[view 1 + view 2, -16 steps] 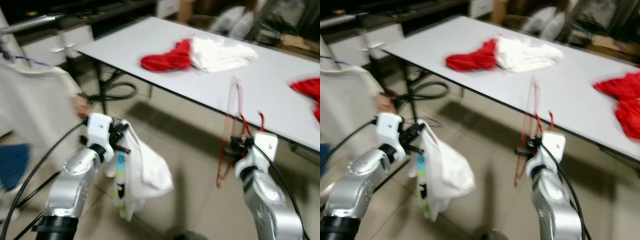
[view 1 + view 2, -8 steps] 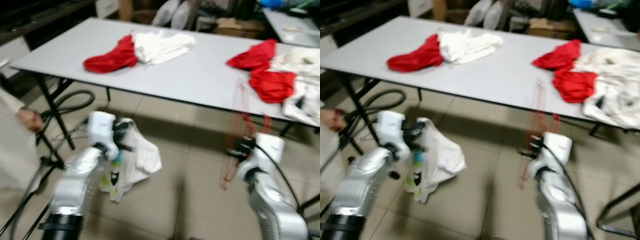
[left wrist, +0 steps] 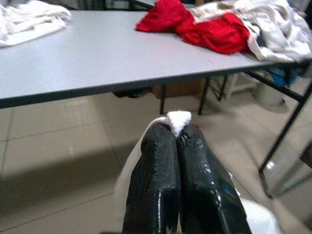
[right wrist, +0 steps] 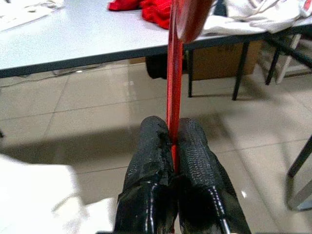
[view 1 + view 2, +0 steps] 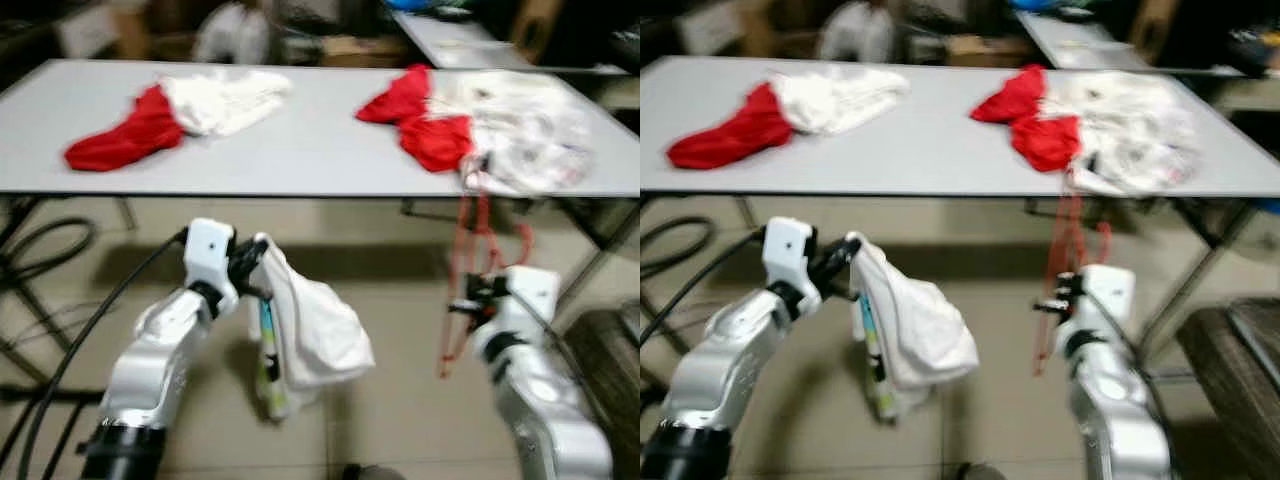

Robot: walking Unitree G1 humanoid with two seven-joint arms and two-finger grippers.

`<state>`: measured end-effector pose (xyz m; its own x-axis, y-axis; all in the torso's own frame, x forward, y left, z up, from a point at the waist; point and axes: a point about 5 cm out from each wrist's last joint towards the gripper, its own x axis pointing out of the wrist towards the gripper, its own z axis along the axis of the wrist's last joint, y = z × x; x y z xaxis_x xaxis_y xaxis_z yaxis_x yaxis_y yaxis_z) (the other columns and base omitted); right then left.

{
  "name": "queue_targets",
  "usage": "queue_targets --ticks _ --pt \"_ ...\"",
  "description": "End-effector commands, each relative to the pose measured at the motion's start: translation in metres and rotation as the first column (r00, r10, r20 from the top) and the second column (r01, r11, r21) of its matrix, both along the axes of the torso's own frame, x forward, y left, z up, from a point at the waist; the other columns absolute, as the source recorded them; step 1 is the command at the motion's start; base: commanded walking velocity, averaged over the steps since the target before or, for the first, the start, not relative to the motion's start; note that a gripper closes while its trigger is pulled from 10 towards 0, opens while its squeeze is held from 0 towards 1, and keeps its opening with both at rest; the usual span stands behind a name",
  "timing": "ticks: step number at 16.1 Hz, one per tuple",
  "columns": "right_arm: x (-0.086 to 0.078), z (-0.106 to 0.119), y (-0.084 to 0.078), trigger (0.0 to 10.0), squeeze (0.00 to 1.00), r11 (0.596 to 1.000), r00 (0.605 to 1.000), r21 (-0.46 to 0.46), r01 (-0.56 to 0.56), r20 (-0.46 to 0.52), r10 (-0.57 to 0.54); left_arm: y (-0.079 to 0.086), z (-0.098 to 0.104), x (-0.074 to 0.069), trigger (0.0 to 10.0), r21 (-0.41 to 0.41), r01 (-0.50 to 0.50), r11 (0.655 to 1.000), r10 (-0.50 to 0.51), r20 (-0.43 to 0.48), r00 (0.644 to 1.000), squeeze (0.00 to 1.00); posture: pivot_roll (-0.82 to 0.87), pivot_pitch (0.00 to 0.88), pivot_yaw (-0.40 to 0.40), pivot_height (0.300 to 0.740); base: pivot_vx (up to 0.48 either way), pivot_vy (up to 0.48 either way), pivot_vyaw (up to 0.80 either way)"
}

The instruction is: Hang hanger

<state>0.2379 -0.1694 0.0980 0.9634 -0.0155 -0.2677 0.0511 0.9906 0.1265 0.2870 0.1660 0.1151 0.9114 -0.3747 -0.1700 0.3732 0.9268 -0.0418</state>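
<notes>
While upright, hanger (image 5: 470, 262) in R gripper (image 4: 171, 142)

one red hanger (image 5: 468, 262), one table (image 5: 300, 150)

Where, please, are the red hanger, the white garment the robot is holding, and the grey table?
red hanger (image 4: 174, 105), right wrist view, on its straight bar.
white garment (image 5: 318, 330), left eye view, on the hanging cloth.
grey table (image 5: 290, 150), left eye view, on bare tabletop.

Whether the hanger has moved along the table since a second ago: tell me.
Yes. The hanger, clamped in the right gripper, went rightward along the table to the right-hand clothes.
</notes>
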Motion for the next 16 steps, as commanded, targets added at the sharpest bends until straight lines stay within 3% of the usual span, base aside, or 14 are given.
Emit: queue_targets --ticks 1,5,8,10,12,16 --pt "0.003 0.008 -0.001 10.0 0.00 1.000 0.999 -0.015 -0.008 0.031 0.009 -0.001 0.008 0.003 10.0 -0.009 0.004 1.000 -0.004 0.039 0.999 0.00 0.02 0.000 -0.007 0.740 0.000 0.322 -0.80" --pt "0.004 0.009 -0.001 10.0 0.00 0.999 0.999 -0.025 -0.033 0.038 0.034 0.000 0.007 0.001 10.0 -0.008 -0.004 1.000 0.004 0.040 0.999 0.00 0.02 0.000 -0.015 0.740 0.000 0.319 -0.80" --pt "0.009 0.014 0.003 10.0 0.00 0.993 0.992 -0.061 -0.105 0.062 0.109 0.001 0.010 0.001 10.0 -0.026 -0.027 0.999 0.028 0.056 0.998 0.00 0.03 0.000 -0.027 0.740 0.000 0.000 -0.76" --pt "0.009 0.018 0.009 10.0 0.00 0.951 0.958 -0.155 -0.268 0.064 0.281 -0.002 0.016 0.005 10.0 -0.045 -0.036 0.998 0.040 0.091 0.995 0.00 0.03 0.000 -0.026 0.740 0.000 0.000 0.00" --pt "0.008 0.024 0.010 10.0 0.00 0.929 0.935 -0.169 -0.329 0.077 0.346 -0.002 0.021 0.008 10.0 -0.048 -0.043 0.998 0.049 0.124 0.991 0.00 0.02 0.000 -0.022 0.740 0.000 0.000 0.00" --pt "0.005 0.051 0.007 10.0 0.00 0.825 0.828 -0.247 -0.508 0.125 0.547 -0.001 0.039 0.020 10.0 -0.043 -0.083 0.996 0.089 0.179 0.980 0.00 0.02 0.000 -0.017 0.740 0.219 0.000 0.00"
